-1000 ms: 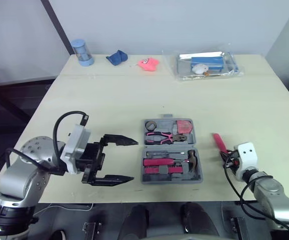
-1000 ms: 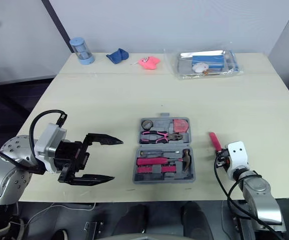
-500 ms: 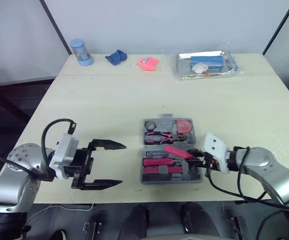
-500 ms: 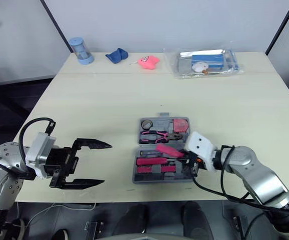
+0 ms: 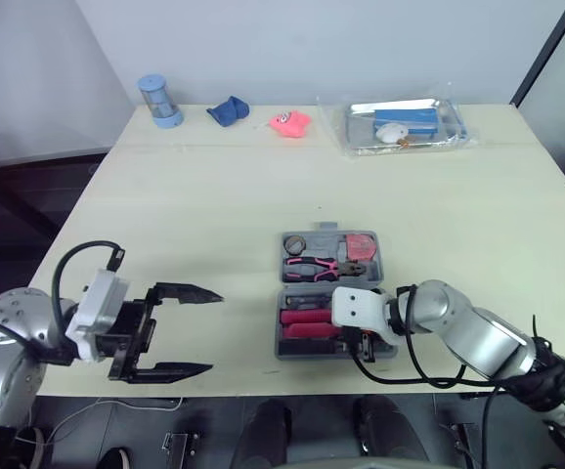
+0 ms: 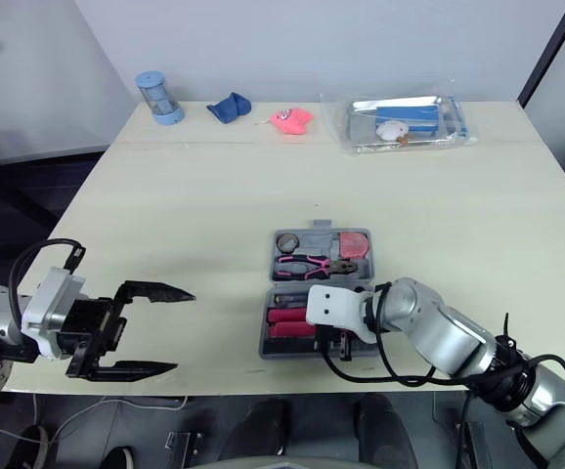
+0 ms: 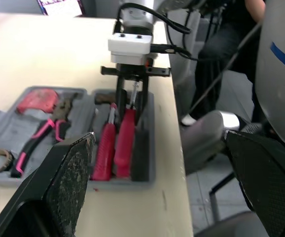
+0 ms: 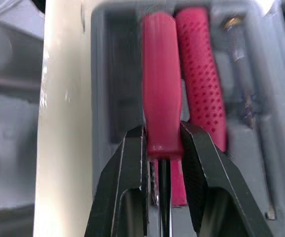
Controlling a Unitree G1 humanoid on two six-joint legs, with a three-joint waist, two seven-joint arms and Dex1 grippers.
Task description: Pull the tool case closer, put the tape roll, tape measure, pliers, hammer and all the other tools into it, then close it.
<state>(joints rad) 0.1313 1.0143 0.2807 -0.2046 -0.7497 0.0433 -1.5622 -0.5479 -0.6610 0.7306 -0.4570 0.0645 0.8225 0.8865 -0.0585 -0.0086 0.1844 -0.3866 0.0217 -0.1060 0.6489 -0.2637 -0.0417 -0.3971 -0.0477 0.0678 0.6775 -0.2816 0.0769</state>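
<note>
The grey tool case [image 5: 378,262] lies open near the table's front edge. Its far half holds the tape roll [image 5: 295,244], the red tape measure [image 5: 361,245] and the pink pliers [image 5: 312,266]. My right gripper [image 8: 162,136] is down in the near half, shut on a smooth red screwdriver handle [image 8: 161,98]. That handle lies beside a dotted red handle [image 8: 201,89]. The wrist's white block [image 5: 356,305] covers the case's right part. My left gripper [image 5: 190,330] hovers open and holds nothing, to the left of the case.
Along the far edge stand a blue cylinder [image 5: 160,102], a blue cloth [image 5: 229,110], a pink toy [image 5: 289,123] and a clear tray [image 5: 361,137] holding a blue box. The case sits close to the table's front edge [image 7: 174,163].
My right arm swung in from the table's right side with the red screwdriver and lowered it into the case's near half. My left gripper drew back to the left, still open.
</note>
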